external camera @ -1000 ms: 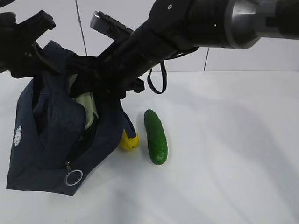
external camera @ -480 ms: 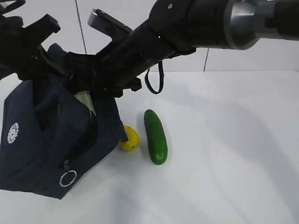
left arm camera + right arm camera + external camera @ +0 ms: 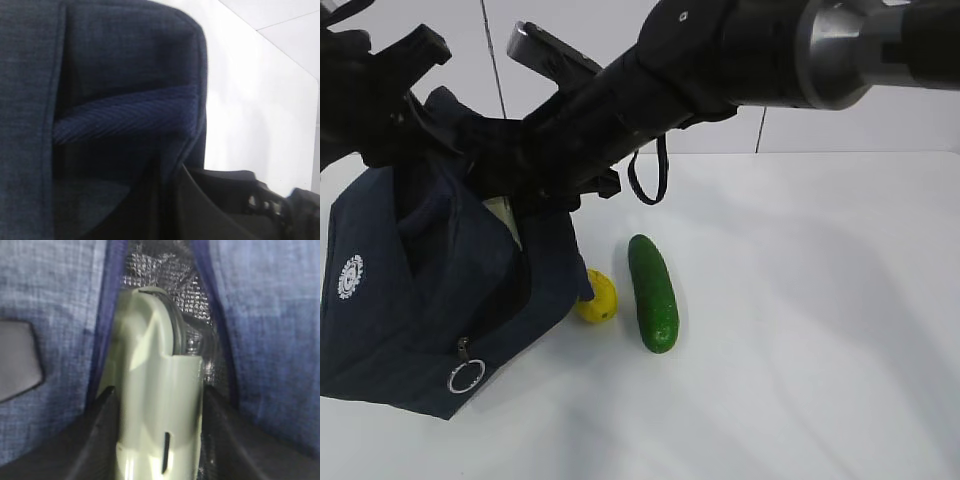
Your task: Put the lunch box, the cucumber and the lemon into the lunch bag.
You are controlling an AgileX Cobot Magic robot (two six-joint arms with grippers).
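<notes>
Right wrist view, claw (image 3: pixel 160 440) gripping lunch box (image 3: pixel 155 405)

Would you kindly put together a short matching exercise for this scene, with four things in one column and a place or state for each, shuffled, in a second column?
Things:
1. lunch box
2. lemon
3. cucumber
4. silver ring pull

Places or states:
A. lying on the table, apart from the lunch bag
B. hanging at the lower front of the bag
C. between the right gripper's fingers, partway inside the bag's opening
D. on the table, right against the bag's side

Pairs: 1-C, 2-D, 3-A, 4-B
</notes>
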